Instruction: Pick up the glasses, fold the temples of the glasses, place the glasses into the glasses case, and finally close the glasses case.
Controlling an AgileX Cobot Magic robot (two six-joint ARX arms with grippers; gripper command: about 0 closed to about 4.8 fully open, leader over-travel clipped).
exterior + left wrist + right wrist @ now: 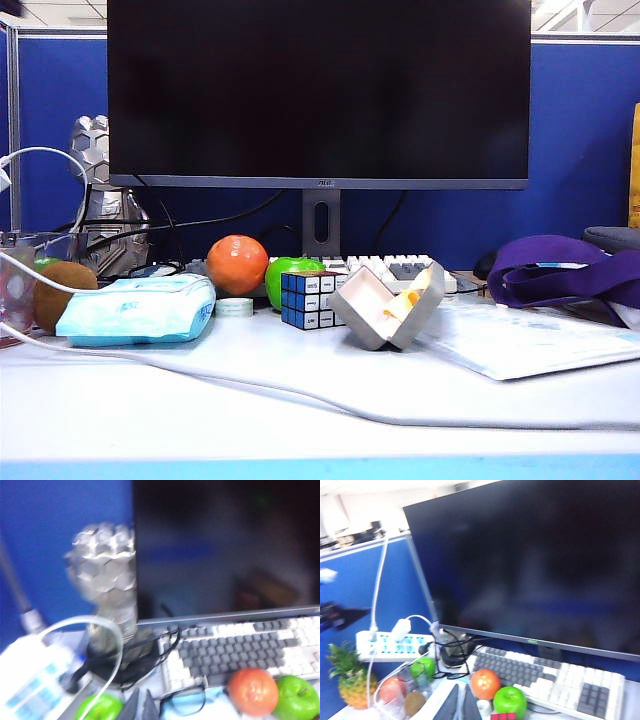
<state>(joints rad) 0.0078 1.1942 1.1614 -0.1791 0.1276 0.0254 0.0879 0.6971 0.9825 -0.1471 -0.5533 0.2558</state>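
The grey glasses case (385,305) stands open on the table right of centre, cream lining showing and something orange inside its lid. The black-framed glasses (186,692) lie on the light-blue wipes packet (220,711) in front of the keyboard; the right wrist view also shows the glasses (451,675). My left gripper (142,691) hovers shut and empty, high above the glasses and apart from them. My right gripper (461,686) is shut and empty too, above the wipes packet, short of the glasses. Only the tip of my left gripper shows in the exterior view.
An orange (237,264), a green apple (290,275), a Rubik's cube (310,298) and a tape roll (234,307) sit left of the case. The wipes packet (140,310), a kiwi (60,295), a white cable (300,395), papers (530,340) and a purple bag (570,270) crowd the table.
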